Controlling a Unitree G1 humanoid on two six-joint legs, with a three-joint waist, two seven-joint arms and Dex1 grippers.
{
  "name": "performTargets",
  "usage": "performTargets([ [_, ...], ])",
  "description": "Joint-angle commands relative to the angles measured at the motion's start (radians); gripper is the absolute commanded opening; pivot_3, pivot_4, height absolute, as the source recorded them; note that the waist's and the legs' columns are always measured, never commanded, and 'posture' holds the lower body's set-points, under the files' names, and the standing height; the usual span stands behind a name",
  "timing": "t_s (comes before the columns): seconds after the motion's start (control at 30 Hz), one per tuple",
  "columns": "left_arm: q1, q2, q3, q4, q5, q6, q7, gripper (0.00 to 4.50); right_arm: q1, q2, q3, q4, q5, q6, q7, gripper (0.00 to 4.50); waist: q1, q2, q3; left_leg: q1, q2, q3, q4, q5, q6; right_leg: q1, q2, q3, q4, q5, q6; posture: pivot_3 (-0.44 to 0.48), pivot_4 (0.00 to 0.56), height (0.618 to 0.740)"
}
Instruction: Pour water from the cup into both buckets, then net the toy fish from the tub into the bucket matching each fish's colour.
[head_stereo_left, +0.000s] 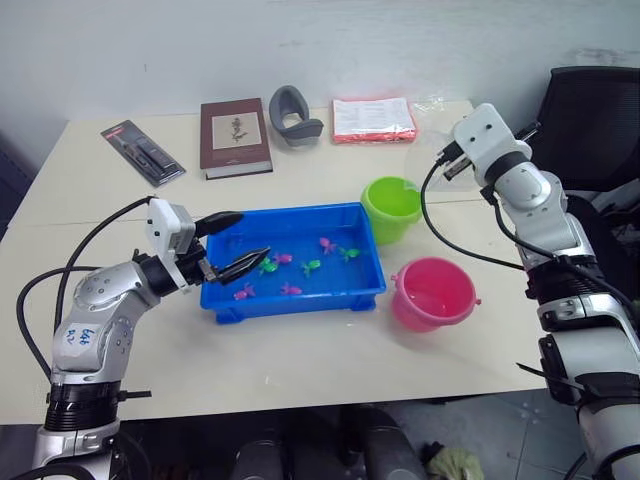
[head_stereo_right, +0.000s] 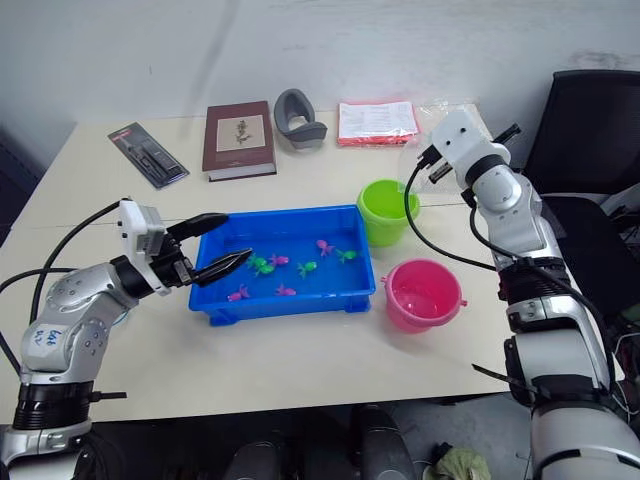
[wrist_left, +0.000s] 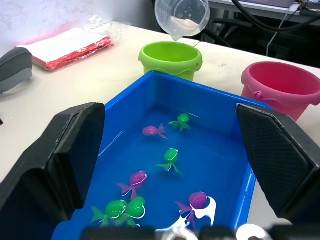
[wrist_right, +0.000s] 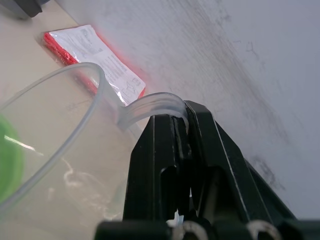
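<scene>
The blue tub (head_stereo_left: 290, 300) lies mid-table with several pink and green toy fish (wrist_left: 171, 156) in shallow water. My left gripper (head_stereo_left: 250, 235) hovers open over the tub's left end, nothing between its fingers (wrist_left: 65, 160). Just right of the tub's far corner stands the green bucket (head_stereo_left: 392, 205). The pink bucket (head_stereo_left: 433, 293) is nearer, off the tub's right end. My right gripper (wrist_right: 186, 107) is shut on the handle of the clear cup (wrist_left: 182, 17). It holds the cup in the air above the green bucket, tipped with its lip pointing down at it.
Along the table's far edge lie a black packaged item (head_stereo_left: 143, 152), a brown book (head_stereo_left: 235, 137), a grey curved object (head_stereo_left: 293, 115) and a red-and-white packet (head_stereo_left: 373, 118). A black chair (head_stereo_left: 590, 110) stands at the right beyond the table.
</scene>
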Motion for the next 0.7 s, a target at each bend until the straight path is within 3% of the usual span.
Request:
performTargets([
  [0.03,0.004,0.01,0.029,-0.038,-0.02,-0.007,0.002,4.5,-0.035,-0.018,0.005,-0.005,-0.064,-0.108,-0.049,0.06,0.0,0.0,0.0,0.0,0.0,0.0,0.0,0.0,0.0,0.0,0.0,0.0,0.0,0.0,0.0,0.0,0.15,0.74],
  [0.7,0.008,0.004,0.024,-0.031,-0.005,-0.031,0.002,4.5,-0.01,-0.045,0.074,0.107,-0.315,-0.428,-0.288,0.06,-0.022,0.0,0.0,0.0,0.0,0.0,0.0,0.0,-0.001,0.0,0.0,0.0,0.0,0.0,0.0,0.0,0.15,0.74],
])
